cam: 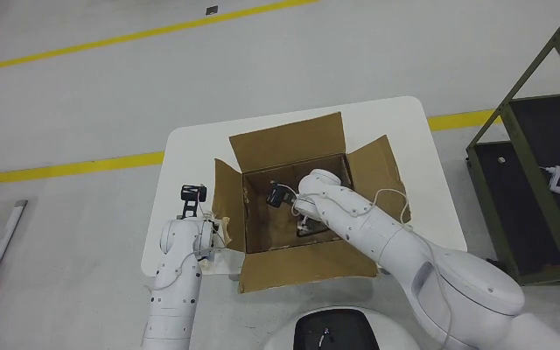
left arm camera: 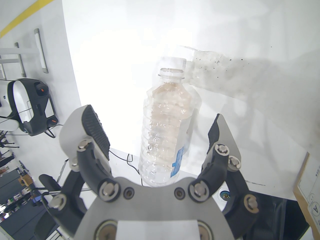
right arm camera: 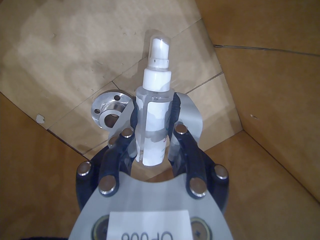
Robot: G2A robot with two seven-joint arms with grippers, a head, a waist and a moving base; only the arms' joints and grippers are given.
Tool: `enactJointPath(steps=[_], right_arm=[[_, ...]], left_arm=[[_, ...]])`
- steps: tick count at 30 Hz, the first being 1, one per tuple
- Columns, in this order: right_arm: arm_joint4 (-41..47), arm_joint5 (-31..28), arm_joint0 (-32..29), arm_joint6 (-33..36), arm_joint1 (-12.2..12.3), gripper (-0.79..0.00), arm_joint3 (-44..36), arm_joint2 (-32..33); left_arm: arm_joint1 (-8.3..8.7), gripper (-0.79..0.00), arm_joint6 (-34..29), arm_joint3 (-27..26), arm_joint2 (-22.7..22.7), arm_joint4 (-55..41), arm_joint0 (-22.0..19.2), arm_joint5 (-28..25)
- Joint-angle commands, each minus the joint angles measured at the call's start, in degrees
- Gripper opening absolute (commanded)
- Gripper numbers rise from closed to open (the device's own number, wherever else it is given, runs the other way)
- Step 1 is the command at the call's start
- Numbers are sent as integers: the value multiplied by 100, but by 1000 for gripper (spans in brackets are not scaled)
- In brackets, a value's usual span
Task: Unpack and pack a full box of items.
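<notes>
Entry one. Your left gripper (left arm camera: 153, 114) is released, with its fingers spread wide. The plastic bottle (left arm camera: 165, 131), clear and ribbed, lies between them and touches neither pad. Its base is toward the palm and its neck points away. It rests on the white table (left arm camera: 125, 26), close to the table's edge.

Entry two. Your right gripper (right arm camera: 155, 103) is clenched on the spray bottle (right arm camera: 155, 126), with one pad on each side of the clear body. The white pump head under its clear cap sticks out past the fingertips. You hold it down inside the cardboard box (right arm camera: 262, 13). You cannot tell whether it touches the box floor.

Entry three, box contents. A flange (right arm camera: 110, 111) of bright metal, round with bolt holes, lies on the box floor just beside one finger of your right gripper.

Entry four, by view.
- The top view gives you the layout. The cardboard box (cam: 289, 144) sits mid-table (cam: 385, 118) with all four flaps folded outward. Your right arm goes down into it, and your left arm stands outside it by the flap on your left.
- The right wrist view gives you the box floor and the flange.
- The left wrist view gives you the plastic bottle between the fingers, plus the corner of a flap with a printed label (left arm camera: 308, 198).

Entry five, surroundings. Yellow lines (cam: 157, 33) cross the grey floor, and a dark metal rack (cam: 516, 166) stands beside the table on your right.
</notes>
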Motion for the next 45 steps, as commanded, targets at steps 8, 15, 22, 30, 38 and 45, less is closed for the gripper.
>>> enactJointPath(steps=[8, 15, 22, 30, 38, 45], right_arm=[[159, -180, 67, -656, 131, -785, -230, 413], [-68, -647, -302, -791, 696, -785, -1645, 1152], [-173, -1339, -2035, -707, 1558, -785, -4547, 2977], [191, -2065, -3772, -736, 2021, -785, -6425, 4541], [394, -2288, -4214, -1262, 2114, -785, -6587, 4917], [394, -2288, -4214, -1262, 2114, -785, -6587, 4917]], left_arm=[[0, 0, 0, 0, 0, 0, 0, 0], [0, 0, 0, 0, 0, 0, 0, 0], [0, 0, 0, 0, 0, 0, 0, 0], [0, 0, 0, 0, 0, 0, 0, 0], [0, 0, 0, 0, 0, 0, 0, 0], [0, 0, 0, 0, 0, 0, 0, 0]])
